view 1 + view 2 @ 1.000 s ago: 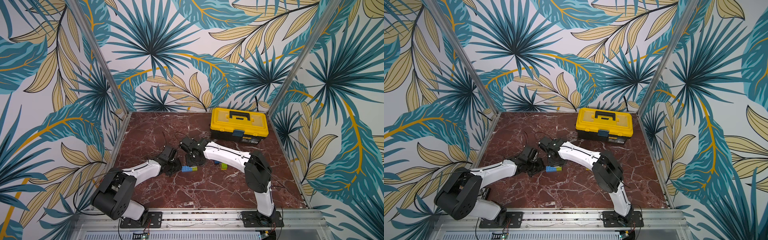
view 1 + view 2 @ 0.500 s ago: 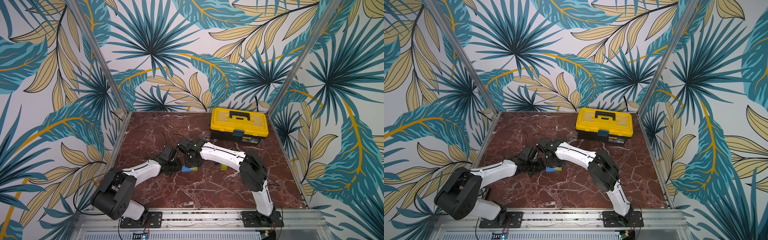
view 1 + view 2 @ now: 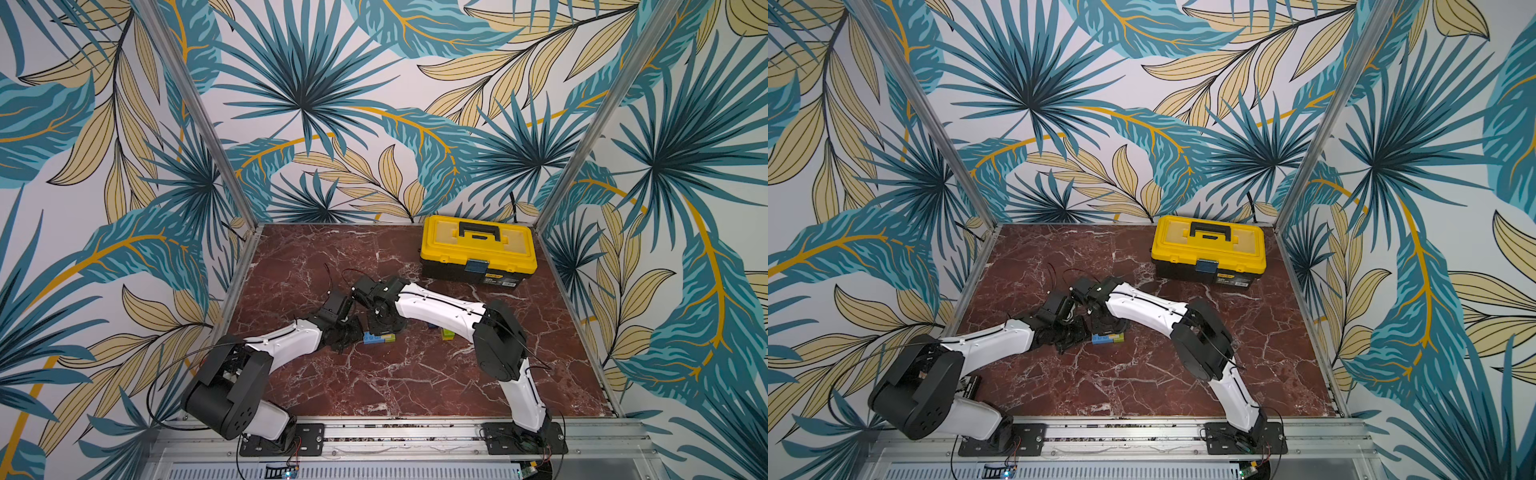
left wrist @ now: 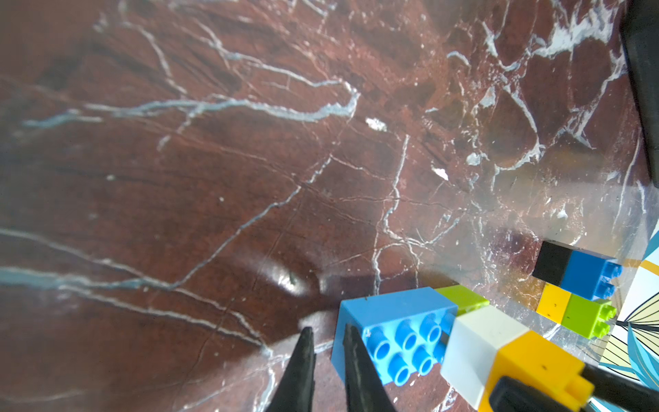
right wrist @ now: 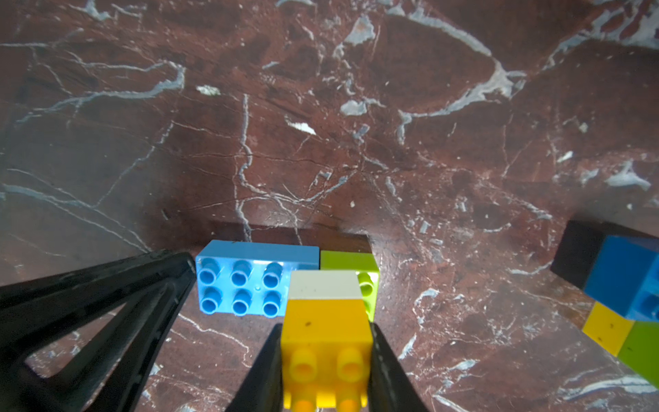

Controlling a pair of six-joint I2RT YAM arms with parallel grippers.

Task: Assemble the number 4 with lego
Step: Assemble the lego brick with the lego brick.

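Yellow-and-white brick pair (image 5: 326,310) clamped by right gripper (image 5: 324,330), just above long blue brick (image 5: 249,276) near table (image 3: 374,395) middle. Its end blocked by left gripper (image 4: 327,331), tips together, probably against sliding.

2-brick stack (image 5: 325,314) in the jaws of the right gripper (image 5: 324,333), just above the long brick (image 5: 249,281); left gripper (image 4: 327,330) just beside that brick's far end; 4 joined bricks (image 5: 620,281) to the right; toolbox (image 3: 476,245) beyond.

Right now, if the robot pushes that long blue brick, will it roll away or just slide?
Probably slide, not roll: the long blue brick is boxy with flat faces. The marble table looks glossy, so it may skid easily. A lime green brick sits against it and would likely get shoved.
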